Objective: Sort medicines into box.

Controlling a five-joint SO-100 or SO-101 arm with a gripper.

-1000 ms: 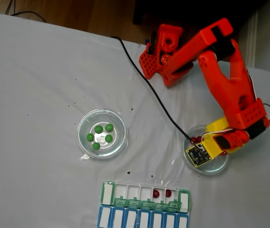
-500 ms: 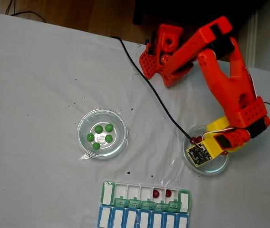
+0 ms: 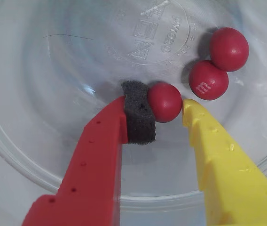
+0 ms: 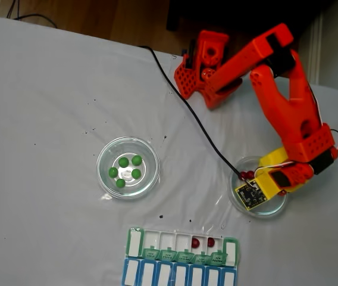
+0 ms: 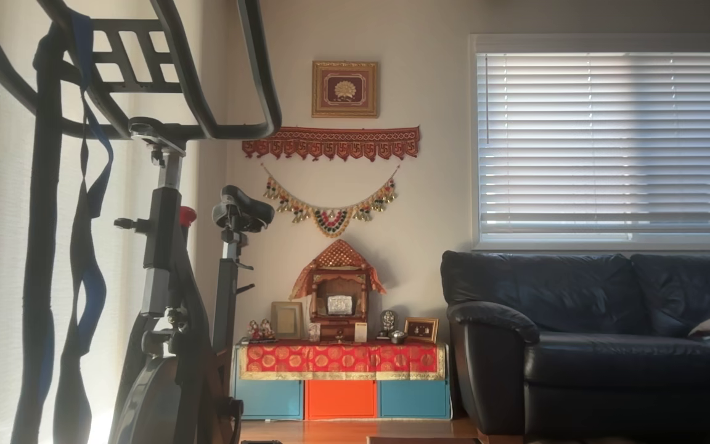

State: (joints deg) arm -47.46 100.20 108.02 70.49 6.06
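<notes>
Closing on a red pill inside the clear dish, your gripper has jaws open, foam pad touching it; squeeze gently, square-on, so it cannot roll toward the two neighbours.

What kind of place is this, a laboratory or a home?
Most likely a home living room: a black leather sofa, an exercise bike and a small decorated shrine against the wall.

Surface: table under a white cloth with dark specks.
Landmark: clear dish of 5 green pills.
Right of it: a second clear dish.
Below, toward the near edge: green pill organizer, touching a blue row.
Above right: orange arm base, black cable.
</notes>
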